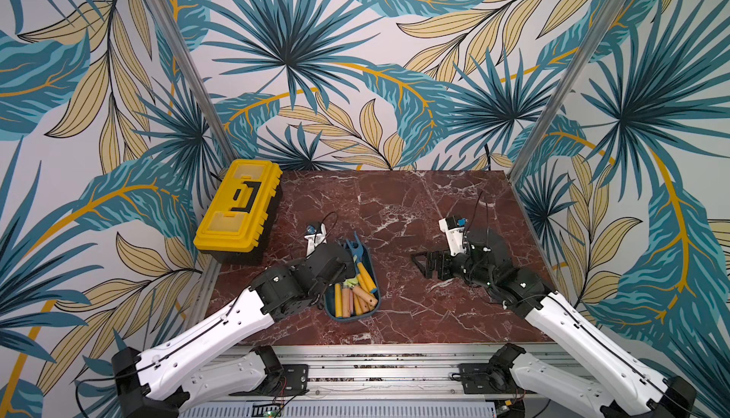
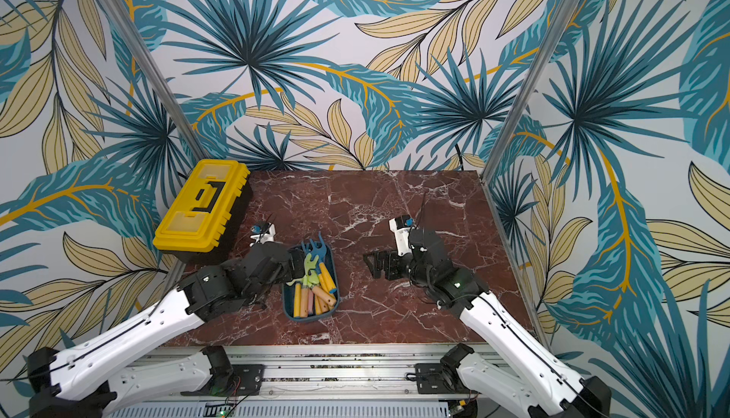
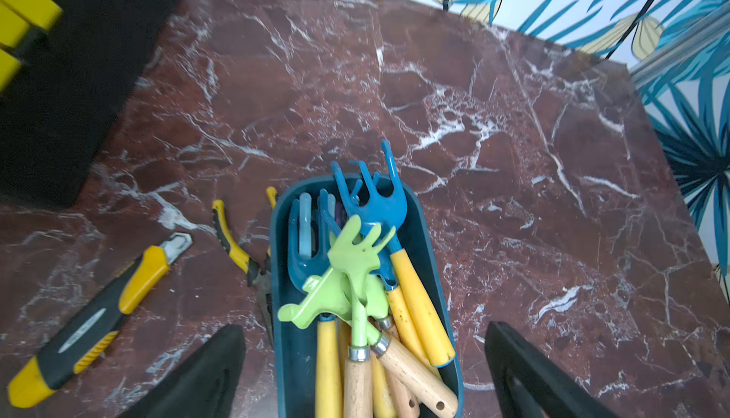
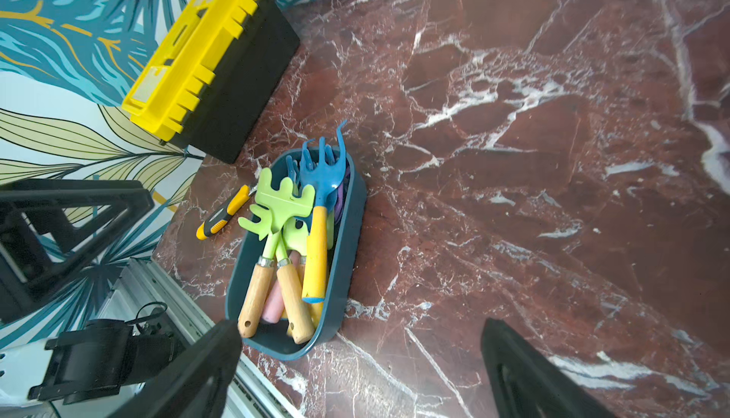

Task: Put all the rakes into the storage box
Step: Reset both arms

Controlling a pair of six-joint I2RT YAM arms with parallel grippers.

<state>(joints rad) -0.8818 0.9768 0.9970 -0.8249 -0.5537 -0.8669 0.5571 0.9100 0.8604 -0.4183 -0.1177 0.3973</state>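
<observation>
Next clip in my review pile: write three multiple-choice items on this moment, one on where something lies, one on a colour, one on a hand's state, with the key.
1. Against the storage box, the utility knife lies:
A) inside it
B) beside it on the table
C) across its rim

2. The lid of the toolbox is:
A) red
B) white
C) yellow

3. The left hand is:
A) open
B) shut on a rake
C) out of every view

Key:
1 B: the right wrist view shows the knife on the marble, outside the box wall.
2 C: both top views show a yellow lid.
3 A: the left wrist view shows its fingers wide apart over the box, gripping nothing.
</observation>
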